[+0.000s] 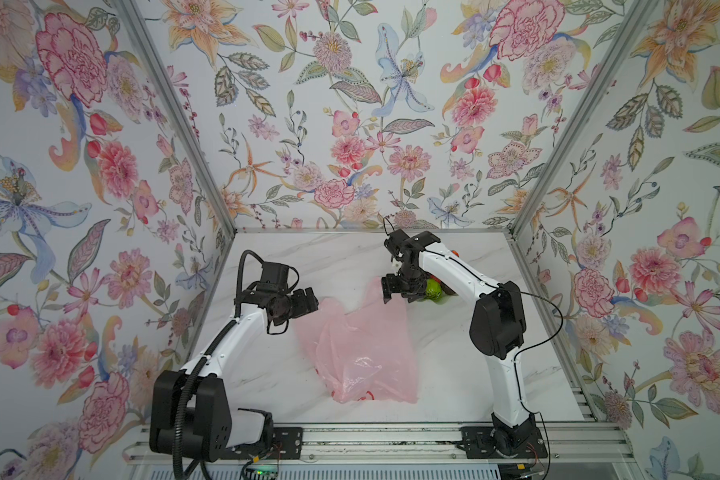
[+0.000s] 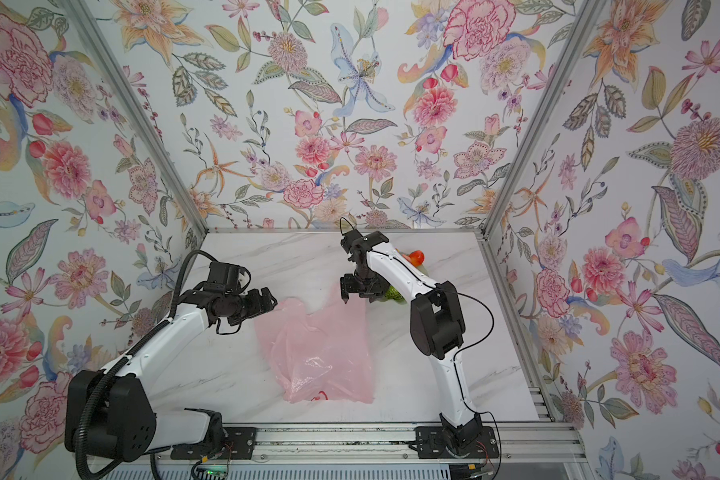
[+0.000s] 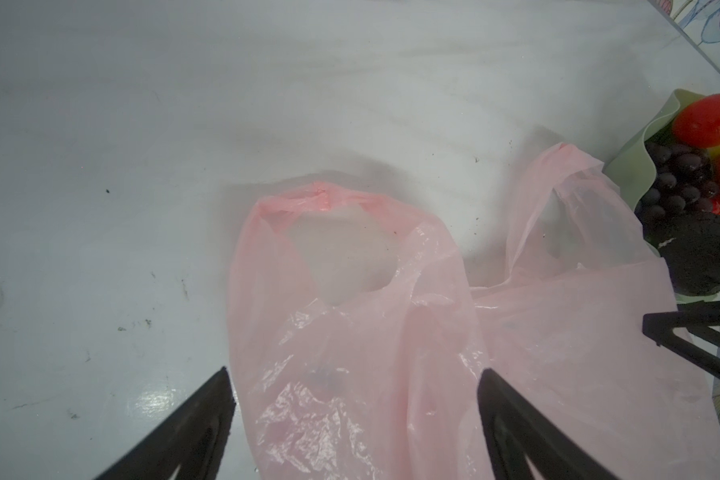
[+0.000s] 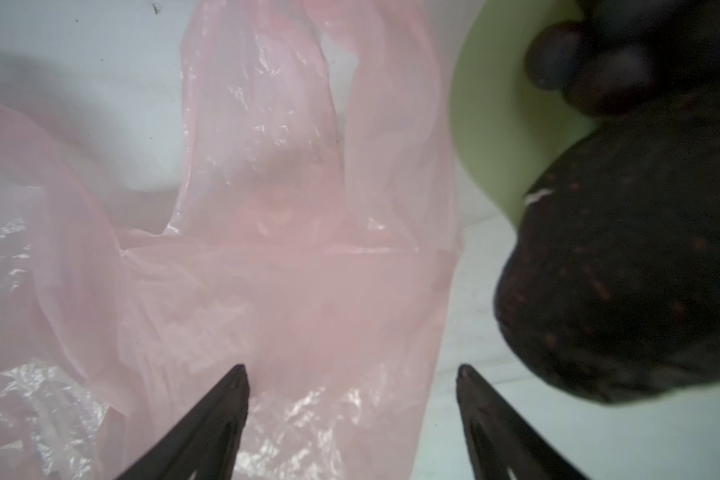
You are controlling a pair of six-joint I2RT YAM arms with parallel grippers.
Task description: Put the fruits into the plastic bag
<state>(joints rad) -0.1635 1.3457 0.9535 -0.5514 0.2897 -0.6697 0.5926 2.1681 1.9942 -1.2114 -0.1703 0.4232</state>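
Your left gripper (image 3: 355,372) is hovering wide open over one loop handle (image 3: 321,199) of the plastic bag (image 1: 362,345), which is lying flat on the table (image 1: 292,257) with its mouth collapsed, so it likely needs opening first. Your right gripper (image 4: 352,368) is hanging open and empty over the other handle (image 4: 267,104), just beside the dish (image 4: 487,124) where the fruits (image 3: 682,178) are sitting
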